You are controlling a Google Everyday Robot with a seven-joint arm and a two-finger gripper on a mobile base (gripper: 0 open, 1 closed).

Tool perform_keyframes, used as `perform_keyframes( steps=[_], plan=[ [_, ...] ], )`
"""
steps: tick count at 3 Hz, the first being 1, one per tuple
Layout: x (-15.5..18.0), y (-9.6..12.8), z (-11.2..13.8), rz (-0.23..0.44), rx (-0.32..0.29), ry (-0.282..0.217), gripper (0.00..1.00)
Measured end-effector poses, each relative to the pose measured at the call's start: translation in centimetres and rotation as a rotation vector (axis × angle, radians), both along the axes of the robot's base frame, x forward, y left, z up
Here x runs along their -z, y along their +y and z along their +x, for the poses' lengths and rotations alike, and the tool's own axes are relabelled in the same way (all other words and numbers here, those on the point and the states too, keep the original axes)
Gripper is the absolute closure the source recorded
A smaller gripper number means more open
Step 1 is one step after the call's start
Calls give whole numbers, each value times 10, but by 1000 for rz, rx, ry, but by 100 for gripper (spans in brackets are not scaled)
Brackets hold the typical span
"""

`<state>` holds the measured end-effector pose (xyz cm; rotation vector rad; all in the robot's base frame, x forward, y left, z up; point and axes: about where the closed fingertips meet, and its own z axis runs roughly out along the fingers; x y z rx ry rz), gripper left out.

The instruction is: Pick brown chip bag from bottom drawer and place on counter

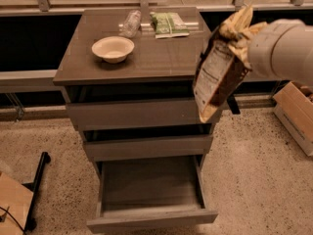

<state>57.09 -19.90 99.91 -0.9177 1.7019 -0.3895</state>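
Observation:
The brown chip bag [218, 72], dark brown with tan-yellow ends and a white label panel, hangs in the air at the right edge of the counter [161, 58]. My gripper [238, 29] is shut on the bag's top end and holds it beside the cabinet, above the level of the counter top. The white arm enters from the right. The bottom drawer [151, 222] is pulled out, and its inside looks bare.
On the counter stand a cream bowl [113, 48], a clear plastic bag [130, 23] and a flat green packet [168, 24]. The two upper drawers [137, 112] are slightly open. A cardboard box [296, 111] sits on the floor at right. A black stand [38, 180] is at left.

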Motion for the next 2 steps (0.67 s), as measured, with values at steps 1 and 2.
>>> perform_keyframes(
  steps=[1, 2],
  plan=[
    [-72, 27, 9, 10, -56, -156, 100],
    [-72, 27, 9, 10, -56, -156, 100]
  ],
)
